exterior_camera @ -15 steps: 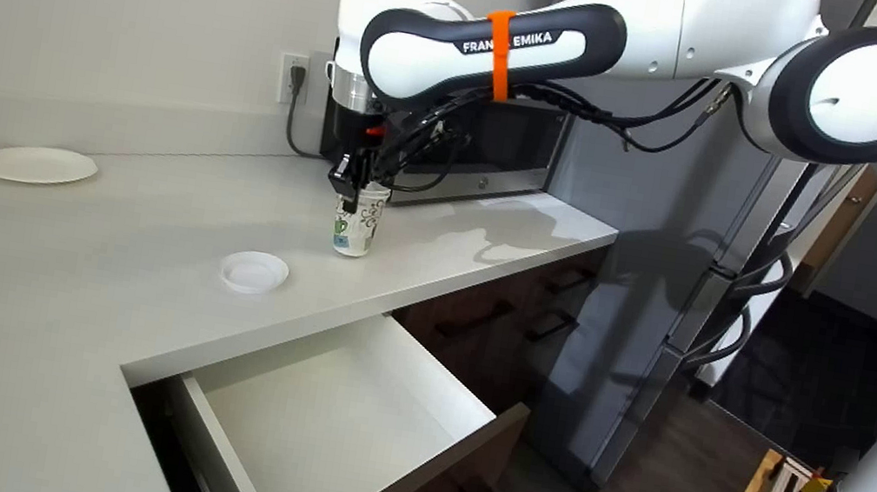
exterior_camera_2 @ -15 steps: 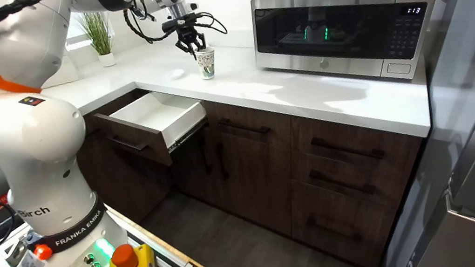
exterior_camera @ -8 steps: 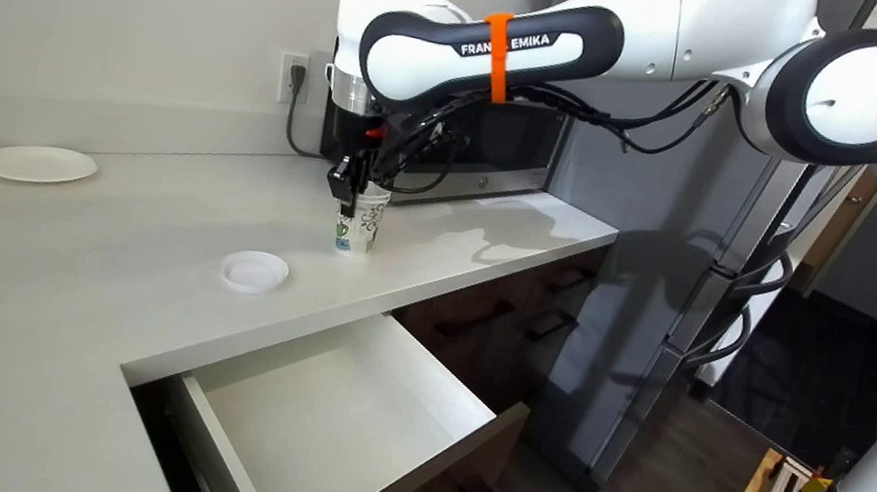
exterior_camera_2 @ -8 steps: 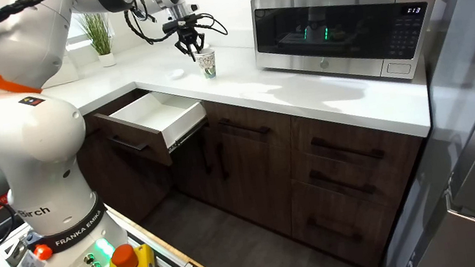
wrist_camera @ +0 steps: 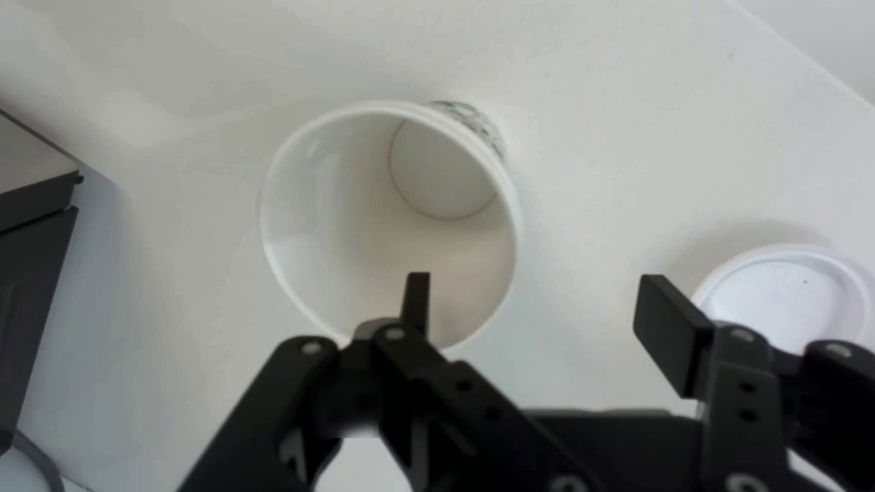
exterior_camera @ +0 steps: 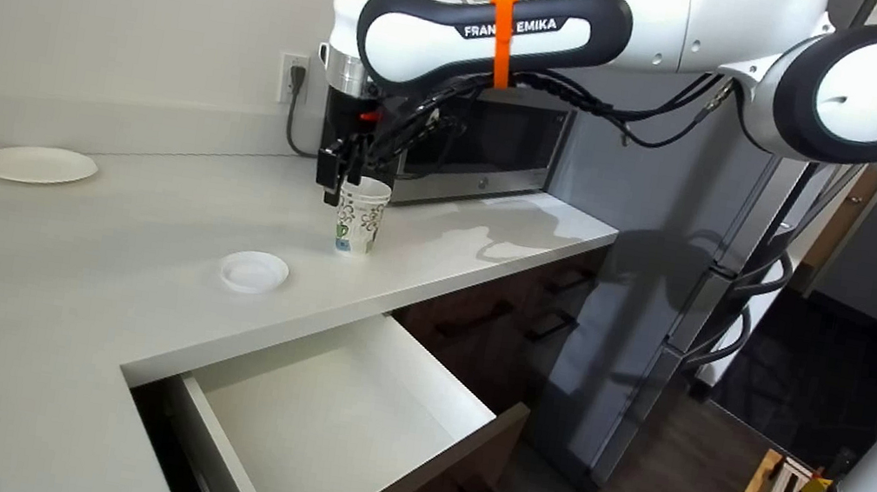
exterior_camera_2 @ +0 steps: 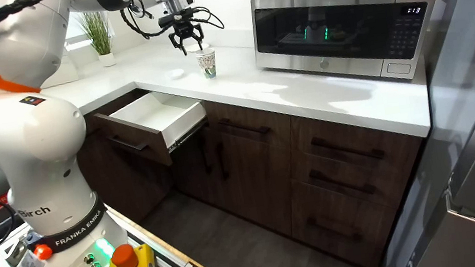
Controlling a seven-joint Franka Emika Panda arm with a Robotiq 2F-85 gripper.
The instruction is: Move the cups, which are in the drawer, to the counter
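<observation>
A pale patterned cup [exterior_camera: 360,220] stands upright on the white counter [exterior_camera: 85,313]. Its rim looks doubled in that exterior view, so it may be a stack. From above, the wrist view shows the cup [wrist_camera: 437,171] with its mouth toward the camera. My gripper [wrist_camera: 533,280] is open, its fingers well apart with counter and part of the cup's mouth seen between them; one fingertip overlaps the cup's mouth in that picture. In an exterior view the gripper [exterior_camera_2: 193,50] hangs just above and beside the cup [exterior_camera_2: 208,65]. The drawer [exterior_camera: 338,433] is pulled out, and no cup shows inside it.
A small white dish [exterior_camera: 254,272] lies near the cup, and a larger white plate [exterior_camera: 37,165] rests farther along the counter. The microwave [exterior_camera_2: 341,38] stands at the back. A plant [exterior_camera_2: 98,36] is in the corner.
My gripper's fingers have spread from near the cup's rim. The gripper has risen and shifted slightly away. The cup stays on the counter, a little turned.
</observation>
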